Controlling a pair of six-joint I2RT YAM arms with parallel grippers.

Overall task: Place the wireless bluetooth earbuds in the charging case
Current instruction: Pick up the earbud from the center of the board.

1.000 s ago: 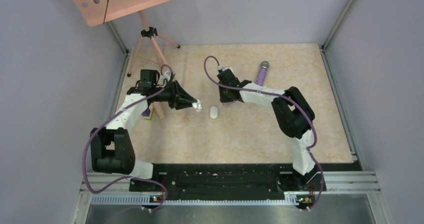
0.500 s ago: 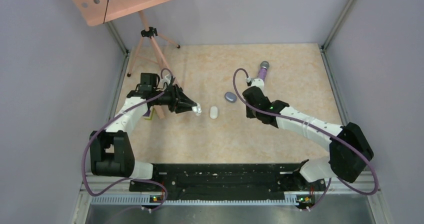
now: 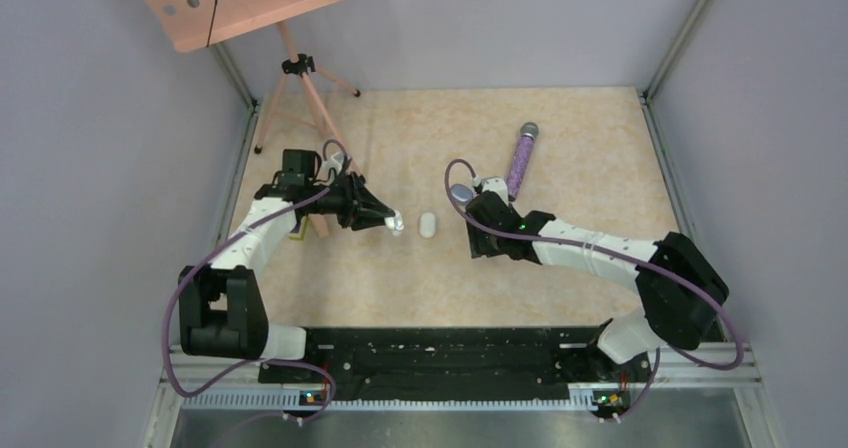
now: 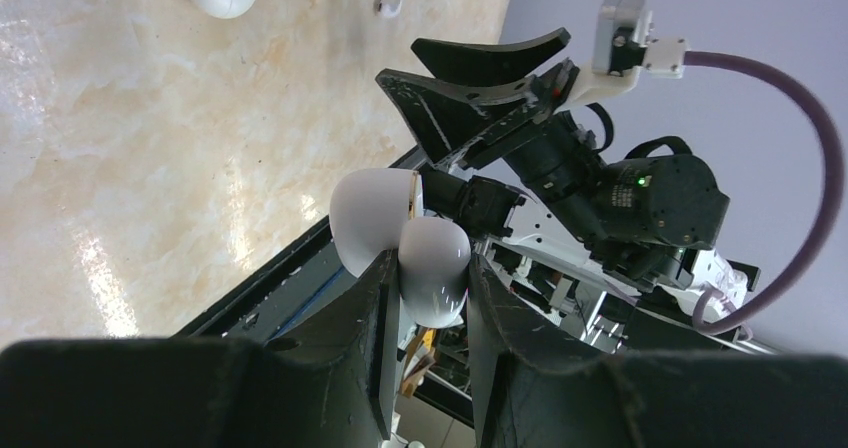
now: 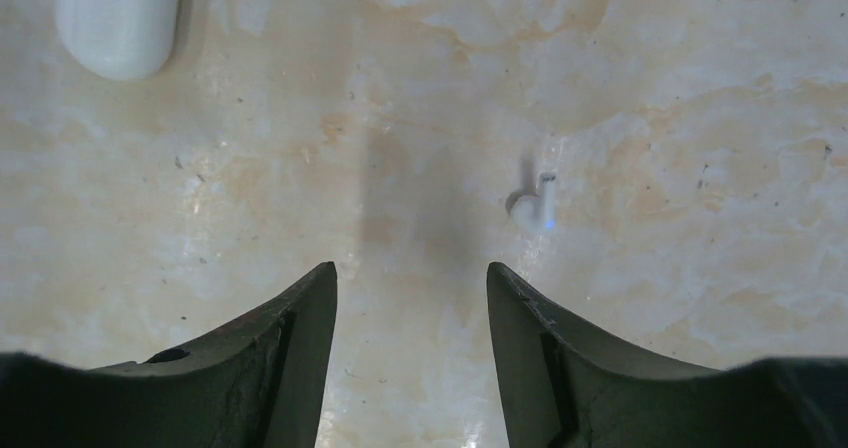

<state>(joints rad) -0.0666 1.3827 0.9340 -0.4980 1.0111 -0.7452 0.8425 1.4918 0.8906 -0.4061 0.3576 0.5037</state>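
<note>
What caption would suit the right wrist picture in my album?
Open right gripper poised near a white earbud lying on the table, a white case farther off.

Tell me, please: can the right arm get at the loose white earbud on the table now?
Probably yes. The right arm holds its jaws open over the table, and the white earbud lies bare slightly ahead, off to one side; nothing stands between them.

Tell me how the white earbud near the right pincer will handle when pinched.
Probably slippery: the earbud looks glossy and rounded, so it may squirt out. Likely very light, tiny beside the right pincer; a nudge could skid it.
</note>
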